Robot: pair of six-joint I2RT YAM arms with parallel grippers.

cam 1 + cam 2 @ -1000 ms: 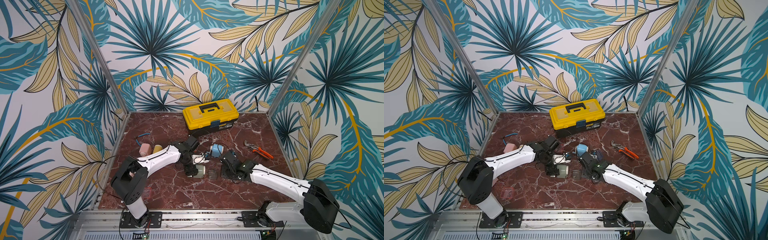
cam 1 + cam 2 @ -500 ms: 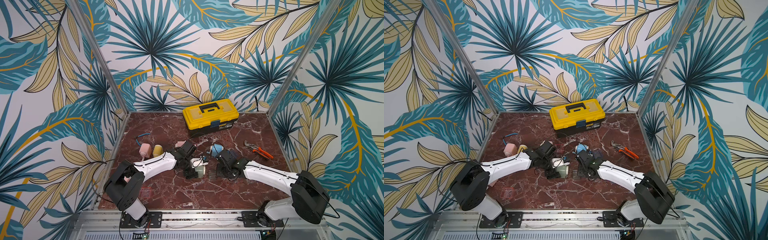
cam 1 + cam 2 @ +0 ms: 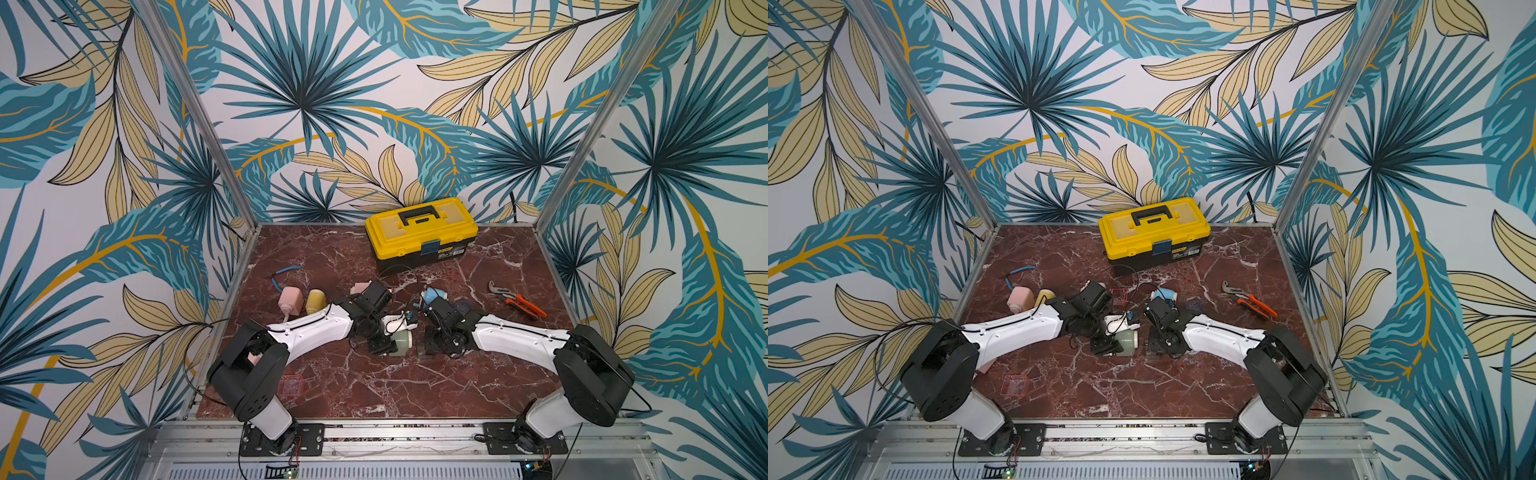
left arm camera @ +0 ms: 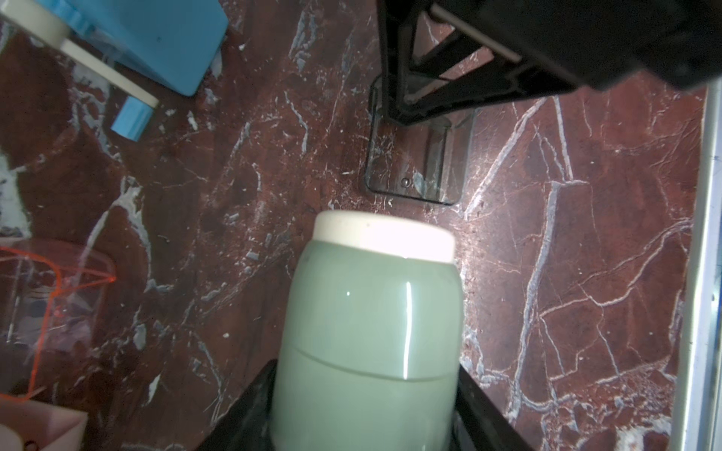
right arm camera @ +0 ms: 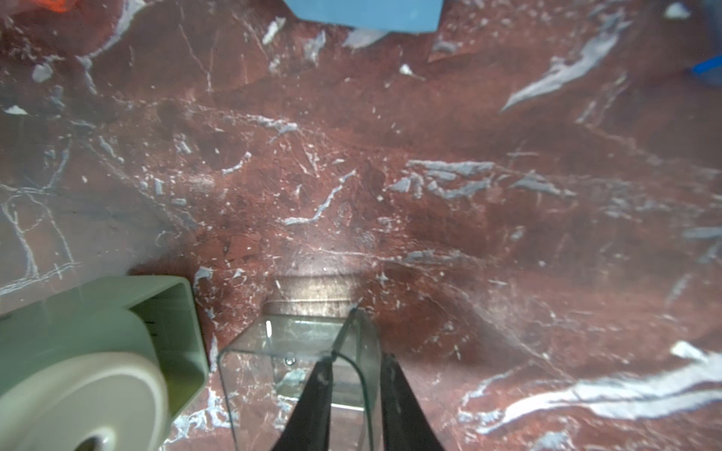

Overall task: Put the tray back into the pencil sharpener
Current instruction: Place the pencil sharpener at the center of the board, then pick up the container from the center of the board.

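– sage-green plastic, lower centre of both top views: is that the pencil sharpener (image 3: 402, 341)?
– yes. it lies on its side on the red marble table (image 3: 374, 386), white round end turned toward the right arm. left gripper (image 3: 384, 345): its two black fingers (image 4: 250, 414) lie pressed against opposite flanks of the green body.

– and the tray (image 5: 269, 351)?
– clear plastic, open-topped, resting on the marble just beside the sharpener's white end. a thin strip of bare stone shows between them, so the two are apart. right gripper (image 5: 355, 394): one finger is inside the tray and one outside, straddling a side wall. whether the pads pinch that wall cannot be told.

– where is there room to move?
– the widest bare marble is at lower centre of the top views, between the grippers and the front aluminium rail (image 3: 374, 428). a red tray (image 3: 293, 384) lies at its left margin. above the grippers the surface is crowded: blue sharpener (image 3: 432, 296) at centre, pink sharpener (image 3: 289, 297) and yellow sharpener (image 3: 316, 300) to the left. orange-handled pliers (image 3: 517, 300) lie well apart at right. the yellow toolbox (image 3: 419, 232) stands at upper centre, near the back edge. leaf-patterned walls (image 3: 124, 208) close the left, right and far edges.

– any writing?
– a strip label (image 3: 446, 250) runs along the toolbox front; it is too small to read.
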